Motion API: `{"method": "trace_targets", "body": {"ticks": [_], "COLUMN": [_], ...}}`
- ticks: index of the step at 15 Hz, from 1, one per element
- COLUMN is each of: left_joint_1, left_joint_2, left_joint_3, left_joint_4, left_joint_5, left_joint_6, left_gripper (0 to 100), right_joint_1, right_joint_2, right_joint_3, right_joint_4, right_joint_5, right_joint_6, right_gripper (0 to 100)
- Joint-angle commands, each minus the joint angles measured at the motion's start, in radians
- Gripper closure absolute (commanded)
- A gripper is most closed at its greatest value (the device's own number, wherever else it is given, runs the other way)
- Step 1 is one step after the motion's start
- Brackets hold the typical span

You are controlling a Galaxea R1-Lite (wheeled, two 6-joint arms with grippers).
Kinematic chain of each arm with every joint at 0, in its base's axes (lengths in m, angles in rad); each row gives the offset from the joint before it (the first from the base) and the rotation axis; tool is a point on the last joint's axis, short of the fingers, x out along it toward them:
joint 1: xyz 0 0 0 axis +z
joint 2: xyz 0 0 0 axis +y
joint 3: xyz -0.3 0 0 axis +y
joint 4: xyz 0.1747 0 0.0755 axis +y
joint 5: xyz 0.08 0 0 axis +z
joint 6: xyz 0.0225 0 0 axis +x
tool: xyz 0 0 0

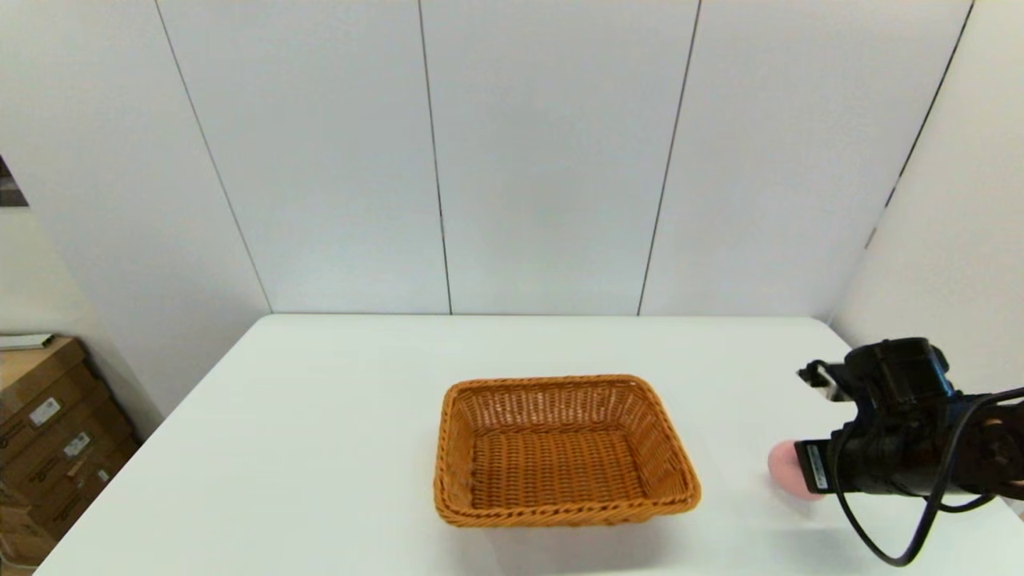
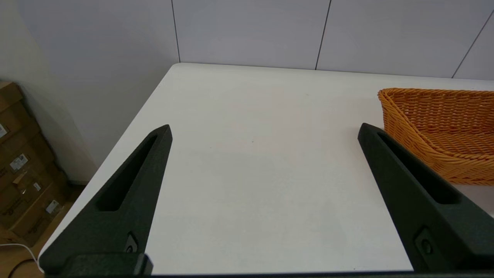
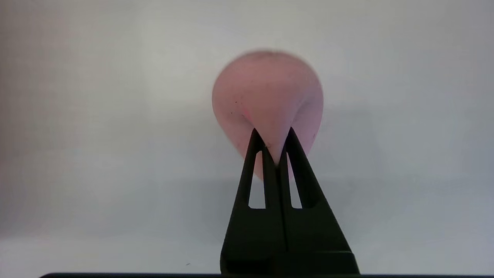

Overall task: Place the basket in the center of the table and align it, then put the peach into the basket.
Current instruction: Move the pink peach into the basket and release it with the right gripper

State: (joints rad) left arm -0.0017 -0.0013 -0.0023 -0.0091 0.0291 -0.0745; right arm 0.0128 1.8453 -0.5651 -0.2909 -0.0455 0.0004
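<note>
Your basket (image 1: 564, 452) already sits about mid-worktop (image 1: 336, 416), so you are on the peach step. Your right tool (image 3: 273, 146) is pinched nearly closed on the peach (image 3: 267, 96), squeezing a fold of its soft skin at the tool's tips, low over the worktop. The basket lies well off to that tool's left. Next, lift the peach, carry it over the rim and let go inside. Your left tool (image 2: 264, 133) hangs wide open, holding nothing, with the basket just beside it. Boxes (image 1: 48, 432) carry labels too small to read.
</note>
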Motion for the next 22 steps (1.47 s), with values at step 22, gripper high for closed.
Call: {"method": "trace_targets", "body": {"ticks": [22], "left_joint_1": [0.000], "left_joint_2": [0.000], "left_joint_3": [0.001], "left_joint_4": [0.000], "left_joint_5": [0.000], "left_joint_6": [-0.002], "left_gripper": [0], "right_joint_1": [0.704], "right_joint_2": [0.167], "right_joint_3": [-0.552], "right_joint_4": [0.262], "right_joint_5": [-0.031], "right_joint_6": [0.131], "right_gripper": [100]}}
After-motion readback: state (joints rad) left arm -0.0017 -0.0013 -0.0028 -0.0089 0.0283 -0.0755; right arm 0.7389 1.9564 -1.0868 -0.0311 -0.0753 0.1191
